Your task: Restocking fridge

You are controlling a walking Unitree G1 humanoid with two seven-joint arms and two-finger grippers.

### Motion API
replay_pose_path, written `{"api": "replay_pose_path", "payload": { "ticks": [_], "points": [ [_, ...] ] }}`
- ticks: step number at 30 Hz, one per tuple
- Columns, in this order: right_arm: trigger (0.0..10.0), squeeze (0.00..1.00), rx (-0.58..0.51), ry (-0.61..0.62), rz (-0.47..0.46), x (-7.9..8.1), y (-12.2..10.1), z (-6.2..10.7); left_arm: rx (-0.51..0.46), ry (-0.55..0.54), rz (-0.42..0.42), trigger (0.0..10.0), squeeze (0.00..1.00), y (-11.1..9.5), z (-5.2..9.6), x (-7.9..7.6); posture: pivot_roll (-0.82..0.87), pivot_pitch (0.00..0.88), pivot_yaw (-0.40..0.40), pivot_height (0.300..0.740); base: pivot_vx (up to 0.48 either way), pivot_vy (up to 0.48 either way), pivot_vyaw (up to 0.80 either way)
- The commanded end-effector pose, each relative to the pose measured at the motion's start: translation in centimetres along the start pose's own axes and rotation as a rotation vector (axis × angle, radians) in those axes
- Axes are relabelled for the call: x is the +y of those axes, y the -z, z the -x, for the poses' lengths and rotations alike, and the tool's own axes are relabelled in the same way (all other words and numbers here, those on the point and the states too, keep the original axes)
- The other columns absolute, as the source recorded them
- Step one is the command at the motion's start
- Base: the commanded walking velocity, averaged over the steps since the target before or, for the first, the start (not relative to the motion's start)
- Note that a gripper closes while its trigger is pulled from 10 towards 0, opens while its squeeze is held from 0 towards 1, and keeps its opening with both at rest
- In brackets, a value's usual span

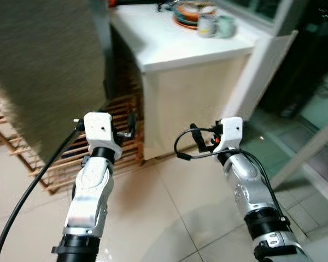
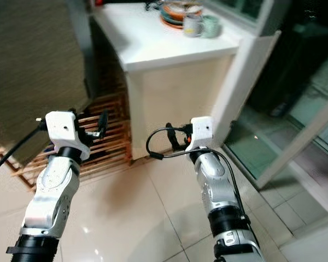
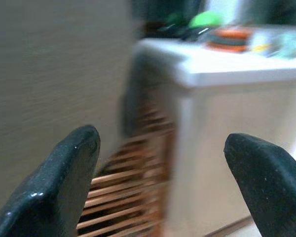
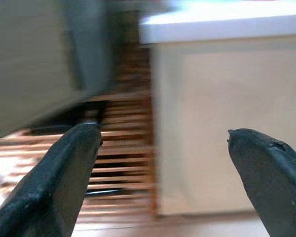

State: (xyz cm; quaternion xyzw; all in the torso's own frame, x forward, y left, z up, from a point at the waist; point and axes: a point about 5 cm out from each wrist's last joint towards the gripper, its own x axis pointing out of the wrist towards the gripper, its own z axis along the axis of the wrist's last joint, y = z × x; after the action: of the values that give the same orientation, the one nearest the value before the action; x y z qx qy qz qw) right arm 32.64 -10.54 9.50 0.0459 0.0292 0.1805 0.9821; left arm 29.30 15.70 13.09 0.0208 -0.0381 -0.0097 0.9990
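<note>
Both silver arms are raised in front of me over a tiled floor. My left gripper (image 1: 129, 126) points at the gap between a tall grey-brown panel (image 1: 38, 65) on the left and a white counter (image 1: 164, 41). In the left wrist view its fingers (image 3: 64, 182) stand wide apart with nothing between them. My right gripper (image 1: 199, 138) faces the counter's cream front (image 1: 191, 103). It is open too, and its fingers (image 4: 64, 177) hold nothing. The wrist views are blurred.
A stack of plates (image 1: 188, 13) and two mugs (image 1: 208, 25) sit at the counter's far end. A wooden slatted rack (image 1: 123, 117) stands low between panel and counter. A white-framed glass door (image 1: 311, 147) is on the right. Pale floor tiles (image 1: 169, 218) lie underfoot.
</note>
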Motion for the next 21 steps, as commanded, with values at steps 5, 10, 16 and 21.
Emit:
{"api": "replay_pose_path", "payload": {
  "ticks": [5,10,16,21],
  "points": [
    [10.0,0.00,-0.005,0.005,0.016,-0.1,-0.1,-0.1,0.018,-0.014,-0.032,10.0,0.00,0.0,-0.6,0.0,-0.03,0.000,-0.021,0.740,0.000,0.000,0.46],
    [10.0,0.00,0.012,-0.004,0.024,0.3,0.2,-0.3,-0.007,-0.003,-0.007,10.0,0.00,-0.7,-0.9,0.2,-0.02,0.000,-0.021,0.740,0.156,0.112,0.28],
    [10.0,0.00,-0.011,-0.029,0.014,0.9,0.1,-0.2,-0.018,-0.044,-0.002,10.0,0.00,-0.9,-1.0,0.7,-0.03,0.000,-0.021,0.740,0.387,0.281,0.00],
    [10.0,0.00,-0.018,-0.045,0.023,1.2,0.1,-0.3,-0.020,-0.046,-0.003,10.0,0.00,-0.9,-1.1,0.6,-0.03,0.000,-0.021,0.740,0.388,0.280,0.34]
  ]
}}
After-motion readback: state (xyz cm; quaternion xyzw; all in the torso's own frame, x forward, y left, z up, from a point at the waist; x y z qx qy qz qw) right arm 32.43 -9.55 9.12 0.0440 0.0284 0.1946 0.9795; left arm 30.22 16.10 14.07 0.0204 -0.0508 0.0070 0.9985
